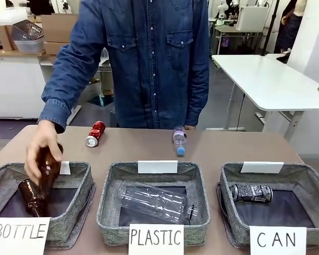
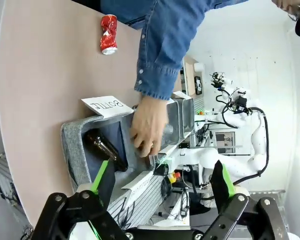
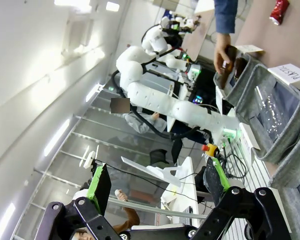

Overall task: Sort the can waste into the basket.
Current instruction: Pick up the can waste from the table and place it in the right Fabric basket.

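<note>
The red can (image 1: 95,134) lies on its side on the table's far left, outside the baskets; it also shows as the red can (image 2: 108,34) and the red can (image 3: 279,11) in the wrist views. The black patterned can (image 1: 251,193) lies inside the grey CAN basket (image 1: 310,178) at the right. My left gripper (image 2: 162,182) is open and holds nothing, well back from the table's edge. My right gripper (image 3: 157,182) is also open and holds nothing, pointing out over the room beside the table.
The person's hand (image 1: 40,151) holds a brown bottle (image 1: 49,169) over the BOTTLE basket (image 1: 77,210), where another brown bottle (image 1: 31,197) lies. A clear bottle (image 1: 154,202) lies in the PLASTIC basket (image 1: 109,212). A small clear bottle (image 1: 179,140) lies on the table behind it.
</note>
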{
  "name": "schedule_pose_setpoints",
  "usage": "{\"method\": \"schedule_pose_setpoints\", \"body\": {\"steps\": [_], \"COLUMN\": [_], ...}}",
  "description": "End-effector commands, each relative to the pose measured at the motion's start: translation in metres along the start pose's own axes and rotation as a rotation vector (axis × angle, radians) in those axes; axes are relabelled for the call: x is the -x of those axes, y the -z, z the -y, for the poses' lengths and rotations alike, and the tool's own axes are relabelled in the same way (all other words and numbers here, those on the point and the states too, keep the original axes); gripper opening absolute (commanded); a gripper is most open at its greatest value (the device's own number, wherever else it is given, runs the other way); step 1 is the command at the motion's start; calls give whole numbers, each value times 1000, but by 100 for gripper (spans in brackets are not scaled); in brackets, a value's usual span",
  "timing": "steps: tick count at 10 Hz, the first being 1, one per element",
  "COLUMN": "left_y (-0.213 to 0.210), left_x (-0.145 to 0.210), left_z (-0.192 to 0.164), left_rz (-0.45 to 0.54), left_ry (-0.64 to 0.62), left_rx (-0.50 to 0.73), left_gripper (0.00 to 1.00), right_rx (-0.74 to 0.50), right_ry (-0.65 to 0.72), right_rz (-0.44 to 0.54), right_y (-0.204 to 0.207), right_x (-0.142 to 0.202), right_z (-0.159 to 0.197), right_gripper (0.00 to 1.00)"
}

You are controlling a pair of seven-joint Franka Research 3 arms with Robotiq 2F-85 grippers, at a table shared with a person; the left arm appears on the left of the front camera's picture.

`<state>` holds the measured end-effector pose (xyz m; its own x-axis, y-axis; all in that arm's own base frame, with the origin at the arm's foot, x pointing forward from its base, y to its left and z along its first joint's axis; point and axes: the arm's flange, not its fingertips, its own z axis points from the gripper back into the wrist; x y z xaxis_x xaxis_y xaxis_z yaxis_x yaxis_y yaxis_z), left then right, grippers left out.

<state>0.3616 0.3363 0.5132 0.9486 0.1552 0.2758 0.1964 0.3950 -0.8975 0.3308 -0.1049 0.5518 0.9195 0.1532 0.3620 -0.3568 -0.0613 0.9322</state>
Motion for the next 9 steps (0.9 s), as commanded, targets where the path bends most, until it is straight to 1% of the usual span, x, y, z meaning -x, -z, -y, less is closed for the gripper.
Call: {"method": "schedule_pose_setpoints", "body": {"steps": [1, 5, 7, 9], "left_y": [14, 29, 22, 25], "left_x": [-8, -18, -19, -20], "left_z": [3, 8, 4, 4], "left_rz": [-16, -41, -47, -56], "left_ry": [31, 32, 27, 29], "left_rx": [3, -42, -51, -59], "left_gripper": [100, 100, 100, 100], "right_rx": [16, 16, 16, 16], "right_ry": [-25, -25, -25, -25], "right_rz": [-9, -9, -9, -9], "right_y": [-2, -2, -2, -2], "right_x": [1, 1, 1, 1], "right_z": [1, 1, 1, 1], "right_gripper": [100, 100, 100, 100]}}
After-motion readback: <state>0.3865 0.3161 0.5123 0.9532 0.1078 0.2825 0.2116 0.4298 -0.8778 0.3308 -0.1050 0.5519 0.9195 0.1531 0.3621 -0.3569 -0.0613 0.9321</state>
